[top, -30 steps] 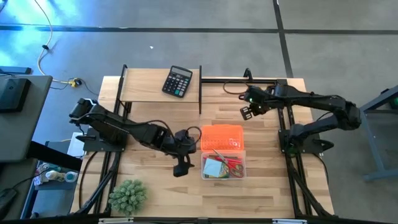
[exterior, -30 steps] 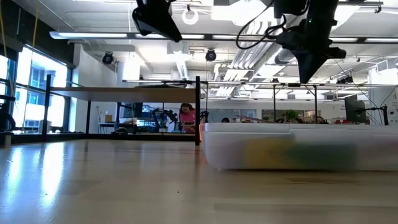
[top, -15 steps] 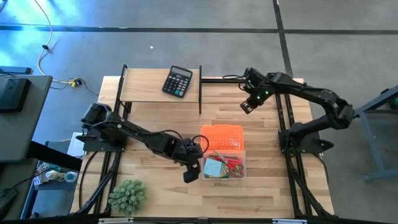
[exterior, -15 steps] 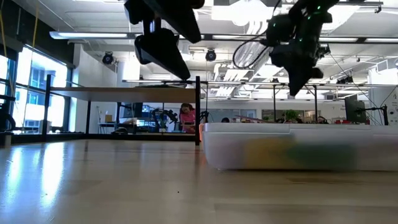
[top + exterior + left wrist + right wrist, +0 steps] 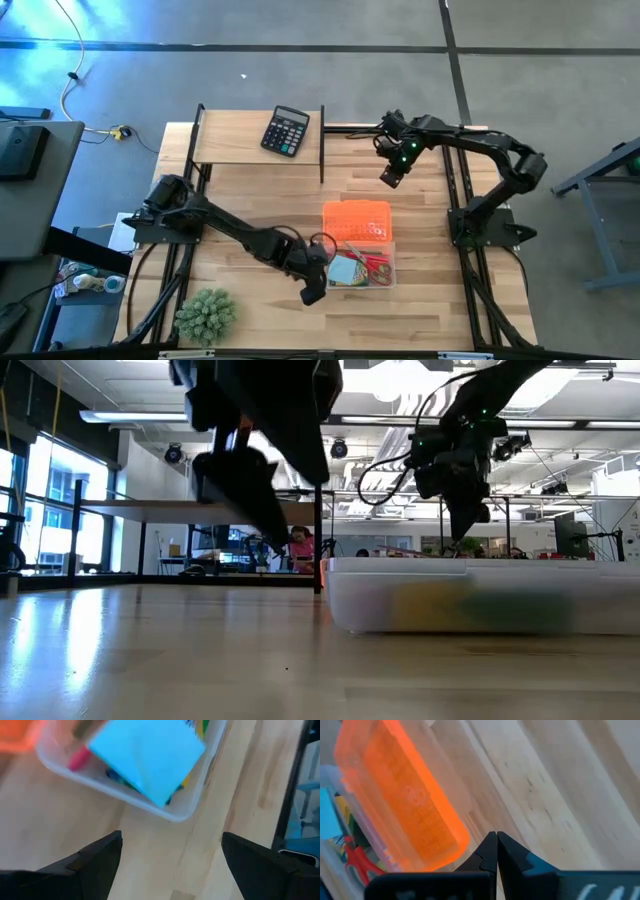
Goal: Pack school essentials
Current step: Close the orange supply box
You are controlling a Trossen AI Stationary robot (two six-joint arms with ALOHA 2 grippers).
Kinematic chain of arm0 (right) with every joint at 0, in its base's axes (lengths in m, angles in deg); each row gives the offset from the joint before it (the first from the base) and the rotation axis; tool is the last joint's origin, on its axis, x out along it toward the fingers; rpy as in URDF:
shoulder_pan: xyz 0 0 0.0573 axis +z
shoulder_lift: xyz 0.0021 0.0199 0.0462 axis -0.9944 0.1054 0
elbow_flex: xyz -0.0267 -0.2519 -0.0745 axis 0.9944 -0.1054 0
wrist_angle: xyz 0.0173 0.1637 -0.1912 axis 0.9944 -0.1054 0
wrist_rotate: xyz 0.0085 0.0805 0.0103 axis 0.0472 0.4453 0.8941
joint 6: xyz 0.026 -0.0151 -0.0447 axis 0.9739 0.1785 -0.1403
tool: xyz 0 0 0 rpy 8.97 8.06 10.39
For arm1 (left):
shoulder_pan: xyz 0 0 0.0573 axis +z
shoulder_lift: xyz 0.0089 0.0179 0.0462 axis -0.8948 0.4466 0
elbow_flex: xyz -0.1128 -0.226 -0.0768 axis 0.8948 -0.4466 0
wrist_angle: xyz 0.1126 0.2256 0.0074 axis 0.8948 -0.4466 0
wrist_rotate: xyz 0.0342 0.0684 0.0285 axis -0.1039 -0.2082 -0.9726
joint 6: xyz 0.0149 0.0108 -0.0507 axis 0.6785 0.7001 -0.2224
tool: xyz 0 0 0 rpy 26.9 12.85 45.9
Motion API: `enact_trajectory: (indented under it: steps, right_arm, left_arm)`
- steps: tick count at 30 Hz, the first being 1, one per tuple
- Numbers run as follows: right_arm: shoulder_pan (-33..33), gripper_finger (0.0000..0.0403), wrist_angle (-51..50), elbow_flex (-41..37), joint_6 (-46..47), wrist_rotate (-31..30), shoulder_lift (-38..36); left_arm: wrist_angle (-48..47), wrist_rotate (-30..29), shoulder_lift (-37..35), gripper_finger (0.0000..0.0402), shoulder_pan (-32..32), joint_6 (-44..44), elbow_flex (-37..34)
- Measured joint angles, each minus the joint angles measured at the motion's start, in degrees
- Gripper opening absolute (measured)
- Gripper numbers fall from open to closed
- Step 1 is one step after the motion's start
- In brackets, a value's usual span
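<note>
No text, label, brand or number could be read anywhere. The calculator (image 5: 285, 131) on the shelf showed keys and a display, but none were legible, and the orange lid (image 5: 405, 805) carried only a raised texture with no letters that could be made out.

My jaws are matt black plastic. The pale wooden plank table (image 5: 250, 190) has a smooth, lightly glossy finish. The translucent clear plastic bin (image 5: 190, 810) looks frosted. Its translucent orange plastic lid (image 5: 405, 805) is finely textured. The pale blue paper note pad (image 5: 147, 757) is matt.
</note>
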Motion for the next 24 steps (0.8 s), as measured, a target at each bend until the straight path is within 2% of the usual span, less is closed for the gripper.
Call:
enact_trajectory:
  steps: [9, 17, 24]
  right_arm:
    - [0.03, 0.0000, 2.16, 0.00, -3.61, 1.40, 1.33]
    - [0.15, 0.0000, 3.83, 0.00, -6.75, 5.46, 1.33]
    - [0.15, 0.0000, -0.05, 0.00, -5.95, 4.92, 0.73]
  left_arm:
    - [8.17, -2.91, 4.54, 0.0328, -2.68, -9.54, 0.04]
    - [9.04, -9.16, 7.31, 0.0328, -4.90, -14.77, -0.02]
    - [8.94, -11.08, 7.72, 0.0328, -5.50, -13.97, -0.02]
